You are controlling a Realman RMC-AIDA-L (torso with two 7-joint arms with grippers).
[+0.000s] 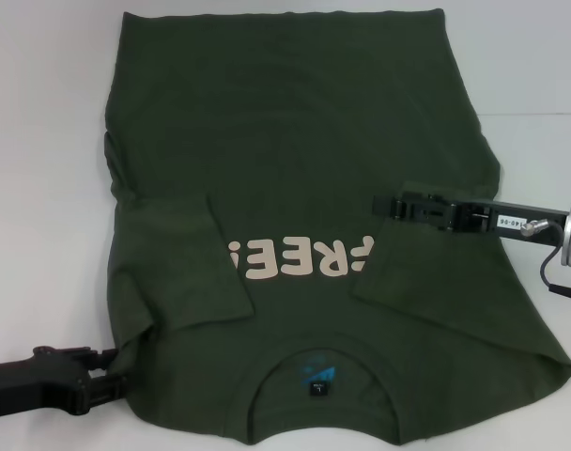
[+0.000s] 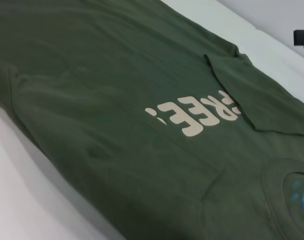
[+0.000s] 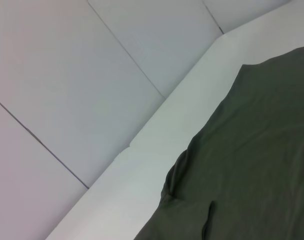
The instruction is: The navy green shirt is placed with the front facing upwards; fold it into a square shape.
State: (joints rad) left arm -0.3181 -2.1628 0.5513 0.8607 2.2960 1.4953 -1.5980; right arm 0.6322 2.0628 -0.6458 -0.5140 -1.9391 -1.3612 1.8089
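One dark green shirt (image 1: 304, 141) lies on one white bench (image 1: 41, 141); it has two short sleeves, both folded in over the chest, one on the robot's left (image 1: 187, 258) and one on its right (image 1: 426, 272); one line of cream lettering (image 1: 295, 261) crosses the front; two neck labels sit inside the collar, one blue (image 1: 316, 368) and one black (image 1: 320, 386); two end effectors are in view, the left end effector (image 1: 112, 376) and the right end effector (image 1: 384, 205).
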